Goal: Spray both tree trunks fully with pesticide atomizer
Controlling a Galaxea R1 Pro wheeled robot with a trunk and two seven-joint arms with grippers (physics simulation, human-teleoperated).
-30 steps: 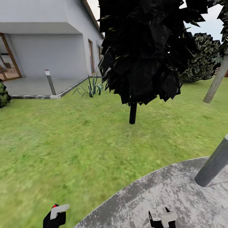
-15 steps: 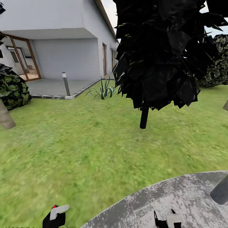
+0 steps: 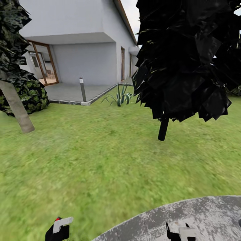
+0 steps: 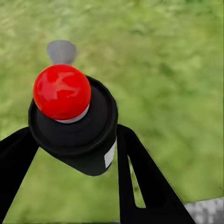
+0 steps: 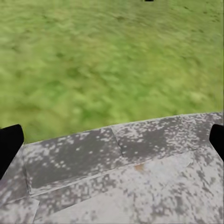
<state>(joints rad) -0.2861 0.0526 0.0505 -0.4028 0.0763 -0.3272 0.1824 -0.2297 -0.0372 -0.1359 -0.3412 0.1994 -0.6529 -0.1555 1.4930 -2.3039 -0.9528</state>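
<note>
1. Between the dark fingers point(image 4: 140, 182) of my left hand point(image 4: 70, 154) sits the pesticide atomizer point(image 4: 74, 126), pinched round its black body, red top up.
2. Small and rigid, probably light; gripping the body leaves the top free.
3. Low right, my right hand point(image 5: 112, 144) hangs spread over the floor point(image 5: 116, 182).
4. Upper left, a tree trunk point(image 3: 16, 105) stands well apart.

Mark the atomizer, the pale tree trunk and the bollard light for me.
atomizer point(image 4: 63, 93): left wrist view, on its red top.
pale tree trunk point(image 3: 16, 107): head view, mid-trunk, at the left.
bollard light point(image 3: 82, 90): head view, on its grey post by the house.
</note>
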